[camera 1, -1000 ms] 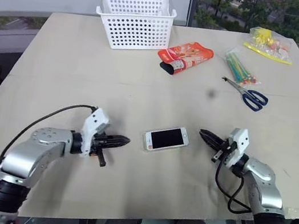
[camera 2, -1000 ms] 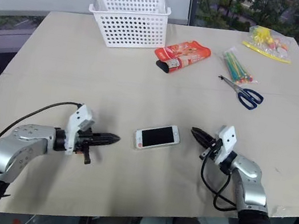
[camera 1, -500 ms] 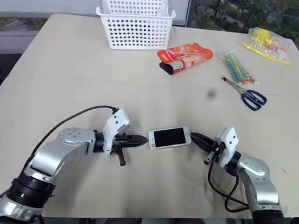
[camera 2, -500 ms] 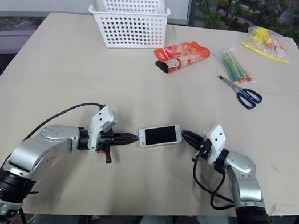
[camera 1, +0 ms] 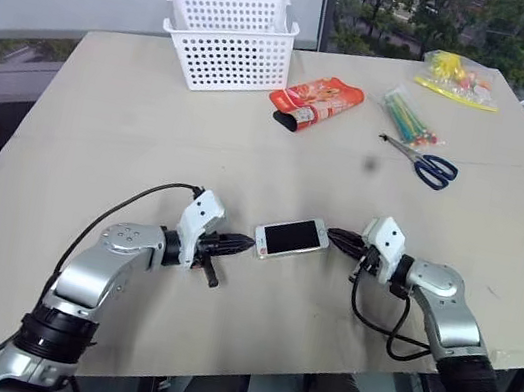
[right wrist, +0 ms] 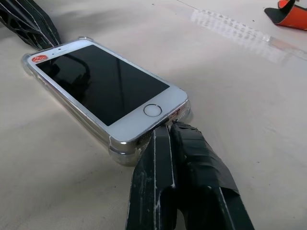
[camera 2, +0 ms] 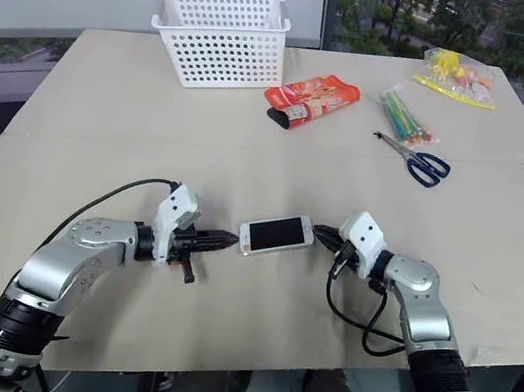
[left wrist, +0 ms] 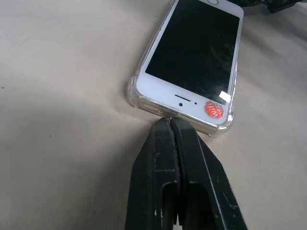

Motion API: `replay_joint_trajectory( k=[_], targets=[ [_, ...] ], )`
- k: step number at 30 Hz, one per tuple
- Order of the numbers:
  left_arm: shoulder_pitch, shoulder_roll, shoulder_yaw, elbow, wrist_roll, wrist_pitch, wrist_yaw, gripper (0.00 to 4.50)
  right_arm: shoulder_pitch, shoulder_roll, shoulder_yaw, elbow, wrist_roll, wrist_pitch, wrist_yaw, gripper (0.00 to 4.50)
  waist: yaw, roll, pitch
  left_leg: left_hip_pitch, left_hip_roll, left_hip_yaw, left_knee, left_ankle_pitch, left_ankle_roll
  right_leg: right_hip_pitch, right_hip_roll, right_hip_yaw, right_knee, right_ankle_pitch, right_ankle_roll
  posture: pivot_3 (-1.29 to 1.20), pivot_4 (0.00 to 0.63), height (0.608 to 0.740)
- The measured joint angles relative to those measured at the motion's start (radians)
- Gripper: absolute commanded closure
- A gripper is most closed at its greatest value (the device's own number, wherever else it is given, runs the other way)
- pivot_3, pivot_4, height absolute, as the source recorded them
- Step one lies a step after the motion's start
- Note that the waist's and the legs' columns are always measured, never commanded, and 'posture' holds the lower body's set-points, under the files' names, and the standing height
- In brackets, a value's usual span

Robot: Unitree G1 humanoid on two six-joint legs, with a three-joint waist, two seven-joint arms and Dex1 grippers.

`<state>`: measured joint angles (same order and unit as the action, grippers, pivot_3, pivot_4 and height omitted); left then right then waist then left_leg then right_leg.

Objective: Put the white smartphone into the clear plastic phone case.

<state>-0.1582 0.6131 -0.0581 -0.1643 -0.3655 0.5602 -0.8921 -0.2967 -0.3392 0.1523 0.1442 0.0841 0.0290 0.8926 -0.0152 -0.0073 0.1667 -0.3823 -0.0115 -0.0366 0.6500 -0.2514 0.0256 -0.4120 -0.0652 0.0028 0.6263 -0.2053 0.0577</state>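
White smartphone (camera 1: 291, 238) lies between left claw (camera 1: 241, 244) and right claw (camera 1: 335, 236).

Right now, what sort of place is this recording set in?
Probably an office or lab room: a plain wooden table set beside large windows looking onto trees, laid out with test props such as a basket and scissors.

You have the smartphone (camera 1: 291, 238) in its case (left wrist: 133, 95) on the worktop (camera 1: 151, 136), left gripper (camera 1: 244, 244) touching one end, right gripper (camera 1: 332, 236) the other; basket (camera 1: 231, 38) far behind, scissors (camera 1: 424, 164) behind right.
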Motion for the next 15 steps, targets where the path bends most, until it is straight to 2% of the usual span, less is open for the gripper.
replay_joint_trajectory(
  k=[7, 15],
  targets=[
    [-0.024, 0.058, 0.057, 0.081, -0.006, -0.029, -0.012, 4.50, 0.019, -0.008, 0.022, -0.019, 0.003, 0.000, -0.005, 4.44, -0.004, -0.001, 0.001, -0.001, 0.004, 0.002, -0.001, 0.000, 0.000, -0.002, 0.004, 0.002, 0.000, 0.002, -0.005, 0.00, 0.150, 0.740],
    [-0.023, 0.019, 0.055, 0.085, -0.007, -0.042, -0.001, 4.50, 0.001, 0.038, 0.078, -0.018, -0.003, 0.009, -0.020, 4.44, 0.003, -0.001, 0.001, -0.001, 0.004, 0.002, 0.000, 0.000, 0.000, -0.001, 0.003, 0.002, 0.000, 0.002, -0.005, 0.00, 0.150, 0.740]
  ],
)
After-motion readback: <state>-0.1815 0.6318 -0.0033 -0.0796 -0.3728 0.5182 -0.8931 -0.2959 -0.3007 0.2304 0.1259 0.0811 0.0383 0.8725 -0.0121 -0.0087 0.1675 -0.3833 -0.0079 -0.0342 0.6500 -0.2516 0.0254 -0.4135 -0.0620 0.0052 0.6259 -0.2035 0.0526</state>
